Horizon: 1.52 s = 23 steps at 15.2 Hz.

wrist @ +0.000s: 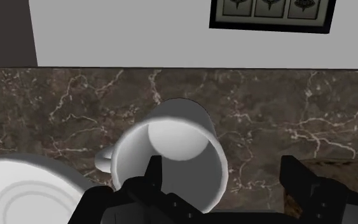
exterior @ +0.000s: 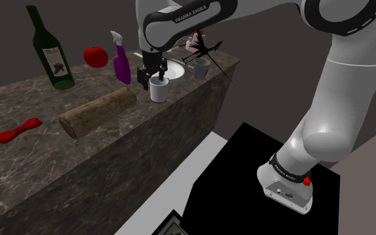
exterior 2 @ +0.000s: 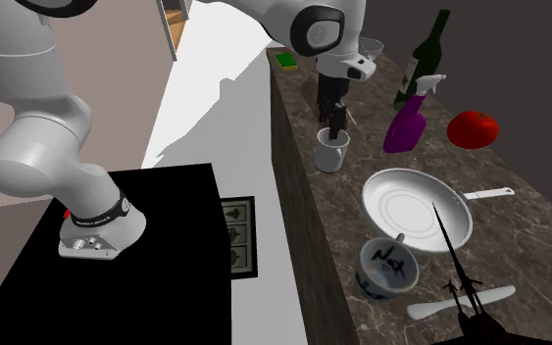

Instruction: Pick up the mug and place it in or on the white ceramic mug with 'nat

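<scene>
Dark marble counter (exterior: pixel 19 100) cuts diagonally across the shoulder view, and the plain white mug (exterior: pixel 158 89) stands upright right at its front edge, a bit above the middle of the frame. The black gripper (exterior: pixel 151 73) hangs straight over it, pointing down with its fingers apart. In the wrist view one finger (wrist: pixel 153 175) sits over the mug's opening and the other is out past its wall over bare counter, so they straddle one side of the rim and aren't clamped on anything. The handle points toward the white plate (exterior 2: pixel 416 206), which lies just beside it. In the second exterior view the lettered mug (exterior 2: pixel 386 267) sits at lower right of centre, dark scrawl on it, just beside the plate's near edge and well apart from the plain one, with the plate roughly between them. A black toy helicopter (exterior 2: pixel 470 304) is in that view's bottom right corner. Back in the shoulder view, the far side of the counter has a purple spray bottle (exterior: pixel 121 61), something red and round (exterior: pixel 95 56) and a green wine bottle (exterior: pixel 49 50) toward the upper left. A brown loaf-looking log (exterior: pixel 98 112) lies left of the mug, and a red bow-shaped thing (exterior: pixel 19 130) sits at far left.
</scene>
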Motion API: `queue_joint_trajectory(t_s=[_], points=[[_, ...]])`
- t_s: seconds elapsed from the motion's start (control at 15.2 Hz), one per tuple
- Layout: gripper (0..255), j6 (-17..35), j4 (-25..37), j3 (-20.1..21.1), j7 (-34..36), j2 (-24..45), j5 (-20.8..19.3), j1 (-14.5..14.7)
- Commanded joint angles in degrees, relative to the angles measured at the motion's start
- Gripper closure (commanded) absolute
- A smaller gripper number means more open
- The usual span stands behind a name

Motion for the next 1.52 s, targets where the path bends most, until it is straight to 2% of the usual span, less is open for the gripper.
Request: queue_joint_trajectory(t_s=[0.0, 0.26, 0.73, 0.79, 1.45], points=[[0, 1.2, -0.4, -0.1, 0.2, 0.8, -0.3, 0.1], [0, 3.5, -1.5, -0.3, 0.5, 2.1, -0.7, 0.1], [0, 3.5, -1.4, -0.3, 0.5, 2.1, -0.7, 0.1], [255, 3.5, -1.4, -0.3, 0.5, 2.1, -0.7, 0.1], [255, 2.8, -1.2, -0.2, 0.4, 1.7, -0.6, 0.0]])
